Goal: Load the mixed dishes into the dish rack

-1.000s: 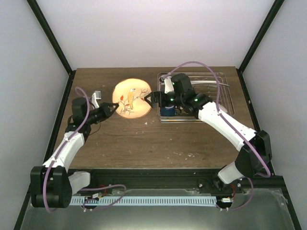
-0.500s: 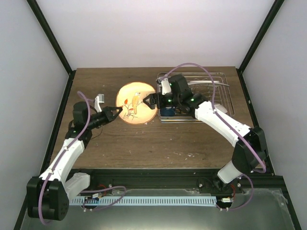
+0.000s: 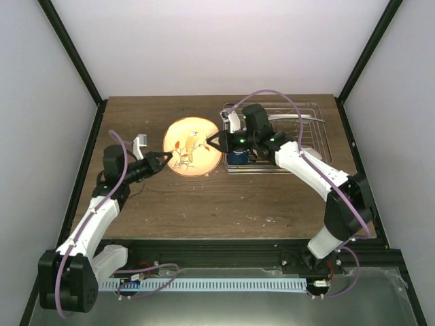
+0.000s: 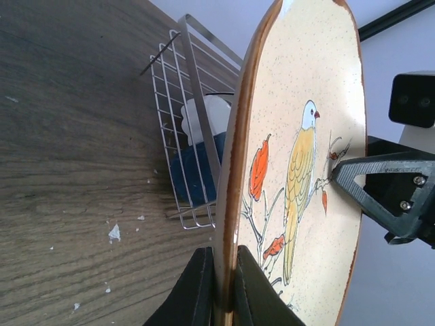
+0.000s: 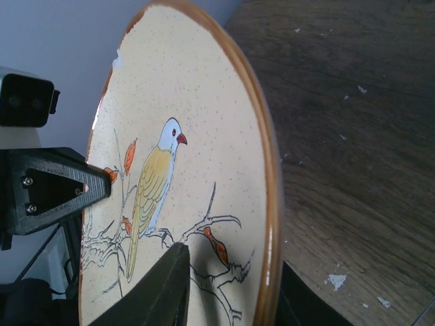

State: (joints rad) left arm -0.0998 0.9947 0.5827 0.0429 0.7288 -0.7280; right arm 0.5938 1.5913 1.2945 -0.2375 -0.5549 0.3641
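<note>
While the left hand (image 3: 163, 159) is pinching one rim of the orange-rimmed plate (image 3: 191, 148) and the right hand is still closing on the opposite rim, you are wanting the right grip firm before the left is releasing.

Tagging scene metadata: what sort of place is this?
Probably a lab test cell, not a kitchen: plain white walls in a black frame, two robot arms bolted to a wooden table, one dish rack.

The top view looks down from above and behind the arm bases over the whole table (image 3: 204, 204), toward its far edge. Both wrist views sit close against the plate (image 3: 192, 146), facing each other across it: the left one catches the right tool (image 4: 340, 175), the right one the left tool (image 5: 103, 187).
</note>
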